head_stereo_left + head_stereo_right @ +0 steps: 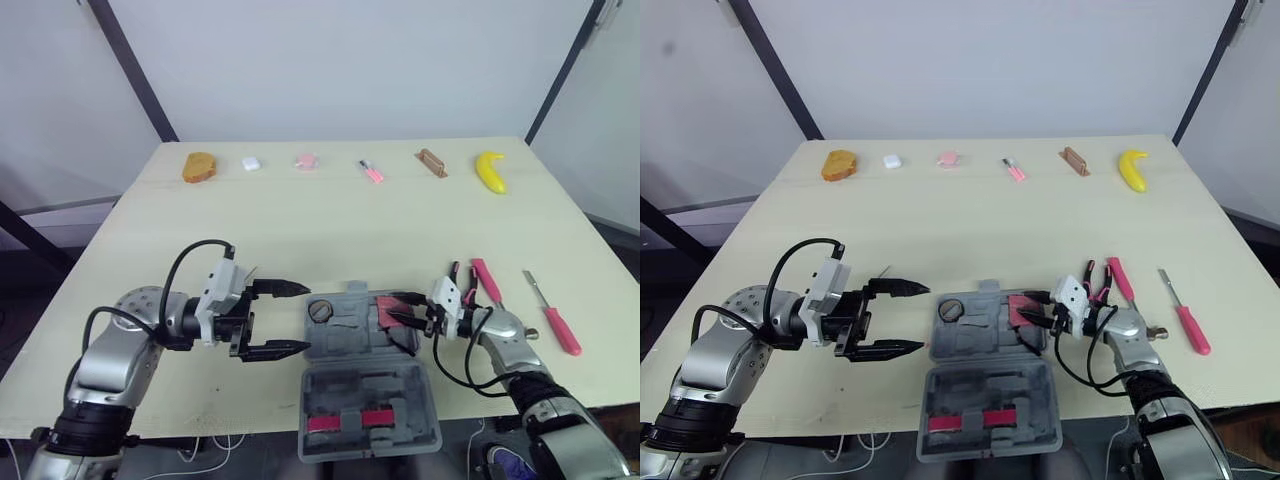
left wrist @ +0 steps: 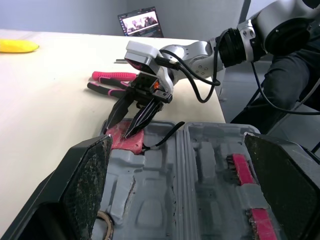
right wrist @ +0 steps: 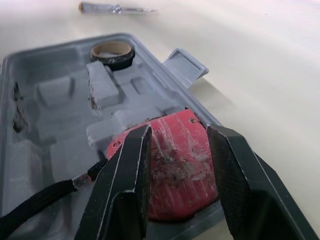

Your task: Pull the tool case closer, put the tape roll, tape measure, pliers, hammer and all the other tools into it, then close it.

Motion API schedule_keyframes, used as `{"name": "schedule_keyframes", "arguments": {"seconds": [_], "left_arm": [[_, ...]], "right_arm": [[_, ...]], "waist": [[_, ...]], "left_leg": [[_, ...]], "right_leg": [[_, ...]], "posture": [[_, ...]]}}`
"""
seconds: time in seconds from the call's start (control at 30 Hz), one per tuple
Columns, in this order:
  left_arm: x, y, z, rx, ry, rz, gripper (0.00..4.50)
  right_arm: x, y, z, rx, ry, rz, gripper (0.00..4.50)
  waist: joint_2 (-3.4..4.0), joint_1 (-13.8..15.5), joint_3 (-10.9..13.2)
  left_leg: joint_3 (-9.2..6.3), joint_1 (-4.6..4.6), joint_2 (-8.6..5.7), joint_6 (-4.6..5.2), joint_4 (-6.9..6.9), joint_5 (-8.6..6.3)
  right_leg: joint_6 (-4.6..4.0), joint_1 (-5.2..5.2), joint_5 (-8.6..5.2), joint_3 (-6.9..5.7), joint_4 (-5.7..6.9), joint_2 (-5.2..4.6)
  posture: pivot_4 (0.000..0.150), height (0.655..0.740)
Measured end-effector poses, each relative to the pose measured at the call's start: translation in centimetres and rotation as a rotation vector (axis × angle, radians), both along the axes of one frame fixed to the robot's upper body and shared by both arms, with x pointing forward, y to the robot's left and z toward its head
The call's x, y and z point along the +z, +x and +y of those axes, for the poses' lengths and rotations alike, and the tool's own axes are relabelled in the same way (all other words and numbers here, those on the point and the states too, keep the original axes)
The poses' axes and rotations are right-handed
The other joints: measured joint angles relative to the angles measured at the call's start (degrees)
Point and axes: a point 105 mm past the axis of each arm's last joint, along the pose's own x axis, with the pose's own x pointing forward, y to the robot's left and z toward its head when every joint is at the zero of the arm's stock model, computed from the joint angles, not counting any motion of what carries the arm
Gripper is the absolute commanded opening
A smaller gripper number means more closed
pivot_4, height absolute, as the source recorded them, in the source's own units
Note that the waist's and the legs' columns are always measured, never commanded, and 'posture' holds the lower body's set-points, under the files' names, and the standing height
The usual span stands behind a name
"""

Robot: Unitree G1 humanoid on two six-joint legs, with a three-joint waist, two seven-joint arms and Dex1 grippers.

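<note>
End effector [image 3: 178, 136] ajar over tape measure [image 3: 176, 172]

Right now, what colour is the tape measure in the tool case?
Red: the scuffed red tape measure shows best in the right wrist view.

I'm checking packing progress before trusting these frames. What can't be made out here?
Pliers: head hidden behind the right end effector, eye views.
Tape roll: cut off by the frame edge, left wrist view.
Tape measure: partly covered by the right end effector, right wrist view.
Pink item in the far row: too small to identify, eye views.
</note>
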Motion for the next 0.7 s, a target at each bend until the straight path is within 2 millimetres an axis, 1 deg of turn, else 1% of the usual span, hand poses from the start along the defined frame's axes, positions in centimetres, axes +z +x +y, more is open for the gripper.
{"name": "schedule_keyframes", "arguments": {"seconds": [0.03,0.07,0.1,0.23,0.33,0.47,0.53,0.6,0.67,0.7], "left_arm": [[0.0,0.0,0.0,0.004,-0.001,0.002,4.5],[-0.1,0.0,0.1,0.009,-0.001,0.005,4.5],[-0.3,-0.1,0.1,0.012,-0.002,0.01,4.5],[-0.5,-0.2,0.5,0.025,0.002,0.019,4.5],[-0.5,-0.2,0.5,0.032,0.001,0.018,4.5],[-0.3,0.0,0.8,0.053,-0.004,0.009,4.5],[-0.4,0.0,1.1,0.082,-0.013,0.009,4.5],[-0.9,-0.1,1.2,0.101,-0.022,0.026,4.5],[-1.2,-0.2,1.3,0.113,-0.032,0.036,4.5],[-1.2,-0.2,1.4,0.123,-0.04,0.036,4.5]], "right_arm": [[-0.1,0.1,0.1,0.0,-0.012,0.005,1.82],[-0.3,0.2,0.2,0.003,-0.027,0.012,1.82],[-0.6,0.2,0.2,0.003,-0.043,0.022,1.82],[-1.2,0.3,0.3,0.002,-0.086,0.065,1.82],[-1.6,0.3,0.3,-0.002,-0.119,0.065,1.82],[-1.5,0.2,0.2,-0.022,-0.103,0.04,1.82],[-1.0,0.1,0.1,-0.036,-0.069,0.006,1.82],[-0.4,-0.1,-0.2,-0.055,-0.023,-0.017,1.82],[0.2,-0.7,-0.2,-0.055,0.016,-0.035,1.82],[0.7,-1.0,0.0,-0.049,0.032,-0.047,1.82]], "waist": [[-0.07,0.0,-0.1],[-0.13,-0.1,-0.2],[-0.19,-0.1,-0.3],[-0.33,0.0,-1.0],[-0.54,0.1,-1.4],[-0.55,0.2,-1.4],[-0.48,0.2,-1.4],[-0.16,0.2,-1.1],[0.2,0.2,-0.9],[0.23,0.2,-0.8]], "left_leg": [[0.0,0.1,0.03,0.0,0.0,0.0],[0.0,0.43,0.07,0.0,-0.05,0.0],[0.01,0.97,0.1,0.0,-0.23,-0.01],[0.07,1.37,0.1,-0.01,-0.56,-0.01],[-0.04,2.03,0.15,-0.01,-0.78,-0.02],[-0.05,1.98,0.16,-0.01,-0.79,-0.02],[-0.11,1.84,0.17,-0.01,-0.79,-0.02],[-0.07,1.7,0.15,-0.01,-0.81,-0.02],[-0.04,1.38,0.12,-0.01,-0.85,-0.02],[-0.06,0.88,0.13,-0.02,-0.83,-0.01]], "right_leg": [[0.0,0.09,0.0,0.01,0.0,0.04],[-0.02,0.41,-0.01,0.04,-0.05,0.09],[-0.05,0.92,-0.03,0.06,-0.17,0.11],[-0.12,1.08,-0.08,0.18,-0.19,0.11],[-0.38,1.83,-0.24,0.12,-0.52,0.11],[-0.39,1.83,-0.24,0.13,-0.68,0.12],[-0.28,1.81,-0.18,0.13,-0.81,0.1],[-0.17,1.76,-0.11,0.16,-0.91,-0.03],[-0.14,1.36,-0.1,0.17,-0.86,-0.25],[-0.14,0.86,-0.09,0.15,-0.75,-0.25]], "posture": [[0.15,0.74],[0.15,0.74],[0.15,0.74],[0.15,0.74],[0.15,0.74],[0.15,0.74],[0.15,0.74],[0.15,0.74],[0.15,0.74],[0.15,0.74]]}}
